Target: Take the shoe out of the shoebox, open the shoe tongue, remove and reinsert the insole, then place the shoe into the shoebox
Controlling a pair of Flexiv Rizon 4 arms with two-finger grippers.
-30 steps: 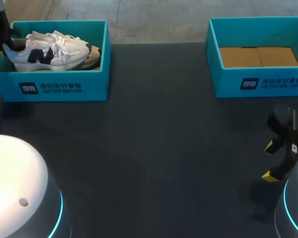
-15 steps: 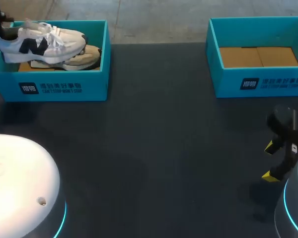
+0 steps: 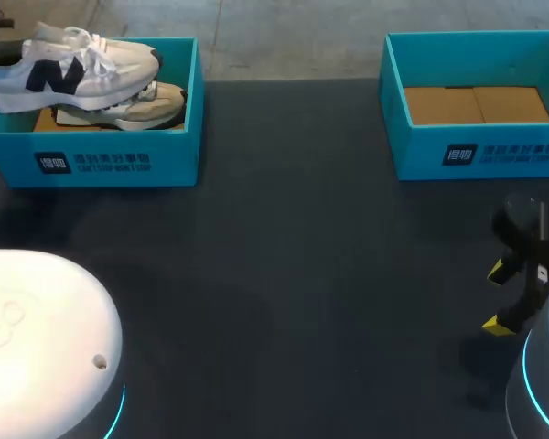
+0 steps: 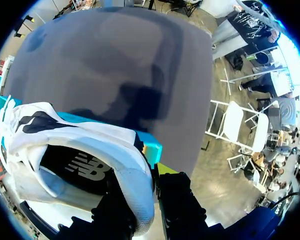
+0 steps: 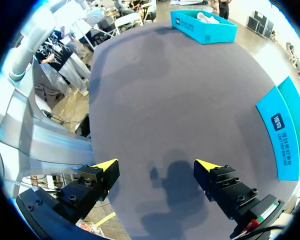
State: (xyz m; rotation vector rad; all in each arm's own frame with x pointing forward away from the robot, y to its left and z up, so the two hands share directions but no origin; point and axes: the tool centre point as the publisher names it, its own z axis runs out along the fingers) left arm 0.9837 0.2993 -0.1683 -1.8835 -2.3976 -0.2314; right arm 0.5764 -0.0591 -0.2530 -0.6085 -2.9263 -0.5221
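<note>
A white sneaker with a dark side logo hangs above the left teal shoebox, heel toward the table's left edge. My left gripper is shut on its heel collar, and the dark insole shows inside the shoe. A second, beige-soled shoe lies in that box under the lifted one. My right gripper stands open well above the table at the near right, with nothing between its yellow fingertips.
A second teal shoebox with a bare cardboard floor stands at the back right; in the right wrist view this box lies beside the right gripper. Dark tabletop stretches between the boxes.
The left gripper has lifted the white sneaker up out of the left box and a little to the left. The right arm has not moved.
</note>
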